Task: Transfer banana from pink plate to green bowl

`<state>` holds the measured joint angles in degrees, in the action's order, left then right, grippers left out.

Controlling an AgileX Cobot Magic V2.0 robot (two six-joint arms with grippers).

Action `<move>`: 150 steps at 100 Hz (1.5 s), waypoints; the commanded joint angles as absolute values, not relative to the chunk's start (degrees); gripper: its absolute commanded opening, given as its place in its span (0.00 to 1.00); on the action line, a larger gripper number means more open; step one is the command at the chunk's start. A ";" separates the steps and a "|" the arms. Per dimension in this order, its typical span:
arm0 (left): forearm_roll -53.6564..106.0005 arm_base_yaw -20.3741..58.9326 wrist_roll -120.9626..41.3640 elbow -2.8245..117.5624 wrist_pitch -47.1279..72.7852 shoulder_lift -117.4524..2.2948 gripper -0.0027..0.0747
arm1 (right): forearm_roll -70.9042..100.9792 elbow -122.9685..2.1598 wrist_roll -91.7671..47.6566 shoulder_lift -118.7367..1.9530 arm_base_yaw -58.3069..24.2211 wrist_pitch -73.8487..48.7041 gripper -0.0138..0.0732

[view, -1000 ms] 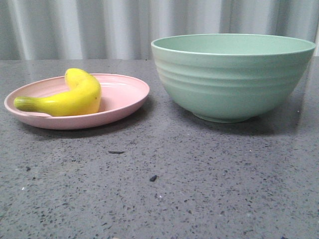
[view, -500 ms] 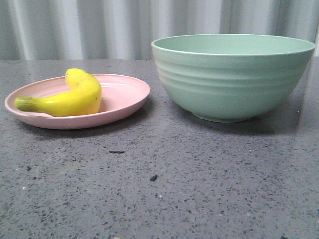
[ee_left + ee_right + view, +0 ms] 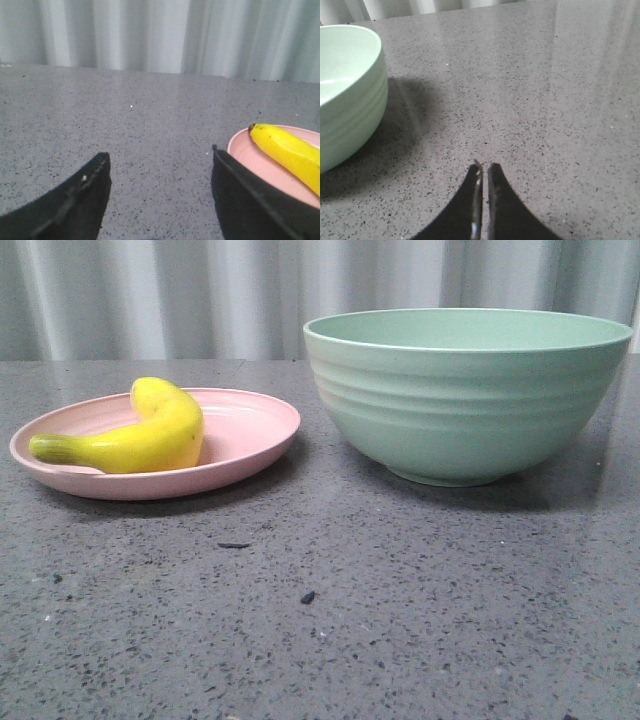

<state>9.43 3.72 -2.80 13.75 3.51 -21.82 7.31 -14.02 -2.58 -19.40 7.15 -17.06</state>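
Observation:
The yellow banana (image 3: 140, 435) lies on the pink plate (image 3: 245, 435) at the table's left, greenish stem end pointing left. The green bowl (image 3: 465, 390) stands to the plate's right. Neither gripper shows in the front view. In the left wrist view my left gripper (image 3: 160, 157) is open and empty over bare table, with the banana (image 3: 290, 152) and the plate (image 3: 250, 155) just beyond one finger. In the right wrist view my right gripper (image 3: 484, 165) is shut and empty over bare table, with the bowl (image 3: 345, 95) off to one side.
The grey speckled table (image 3: 330, 620) carries a few small dark crumbs (image 3: 307, 597) in front of the plate. A pale corrugated curtain (image 3: 200, 295) closes off the back edge.

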 commanded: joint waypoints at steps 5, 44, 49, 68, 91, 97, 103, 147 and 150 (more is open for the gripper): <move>9.37 3.60 -2.82 19.10 2.14 -25.09 0.56 | 7.43 -15.95 -2.88 -20.46 7.46 -12.34 0.09; 8.77 14.31 -7.12 30.94 9.43 -35.95 0.56 | 7.43 -15.95 -2.88 -20.46 7.46 -12.34 0.09; 9.22 16.62 -7.12 32.23 10.74 -37.65 0.56 | 7.43 -15.95 -2.88 -20.46 7.46 -12.34 0.09; 10.52 25.14 -7.12 37.52 16.53 -46.38 0.56 | 7.43 -15.95 -2.88 -20.46 7.46 -12.34 0.09; 10.52 33.09 -7.12 43.47 17.47 -58.42 0.56 | 7.43 -15.95 -2.88 -20.46 7.46 -12.34 0.09; 10.52 34.00 -7.12 44.90 17.47 -61.62 0.56 | 7.43 -15.95 -2.88 -20.46 7.46 -12.34 0.09; 10.52 34.36 -7.12 46.41 17.47 -64.98 0.56 | 7.43 -15.95 -2.88 -20.46 7.46 -12.34 0.09; 11.64 34.51 -7.12 57.79 27.36 -80.91 0.56 | 7.43 -15.95 -2.88 -20.46 7.46 -12.34 0.09; 11.64 34.51 -7.12 58.18 27.71 -81.58 0.56 | 7.43 -15.95 -2.88 -20.46 7.46 -12.34 0.09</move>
<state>10.60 34.11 -7.06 55.30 28.64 -81.22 7.31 -14.02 -2.58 -19.50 7.15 -16.97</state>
